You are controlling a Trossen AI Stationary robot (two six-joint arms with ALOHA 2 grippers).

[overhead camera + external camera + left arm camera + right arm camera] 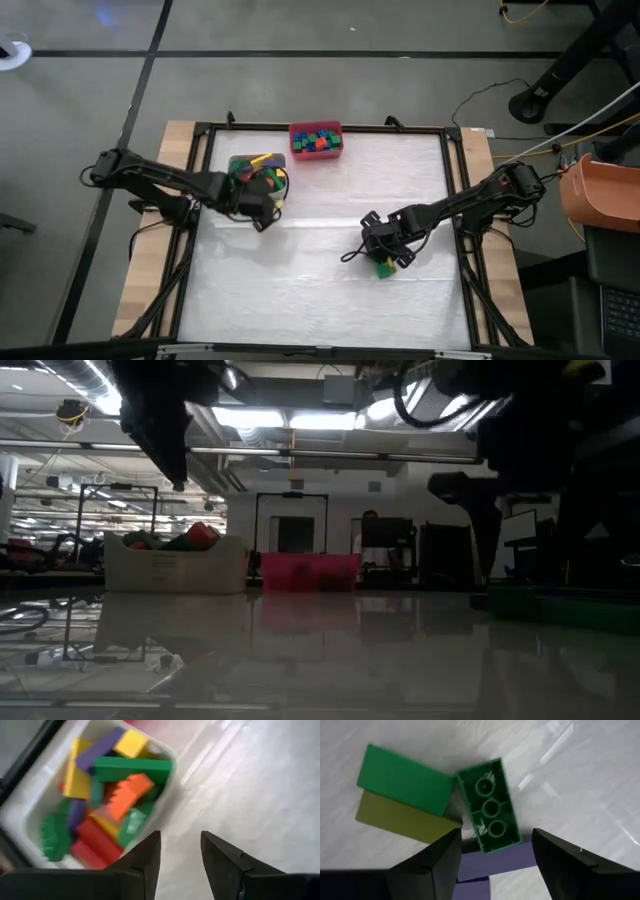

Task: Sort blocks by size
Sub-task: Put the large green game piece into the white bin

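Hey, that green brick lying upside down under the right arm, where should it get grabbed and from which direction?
Grip the upside-down green brick across its two long side walls, coming straight down from above. It lies flat with its hollow underside up, so those walls are straight and parallel. The right end effector is open just over its near end. One far corner sits close to another green block, so hold nearer the middle.

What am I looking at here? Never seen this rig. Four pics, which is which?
Two robot arms at a table, sorting toy blocks. The top picture looks straight down; the third sits at table height; the other two are cameras on each wrist. The left gripper, open and empty, hangs beside the white bin full of long blocks. The red bin holds small ones. The right gripper, open, is over a few loose blocks, one an upturned green block. Nothing is held.
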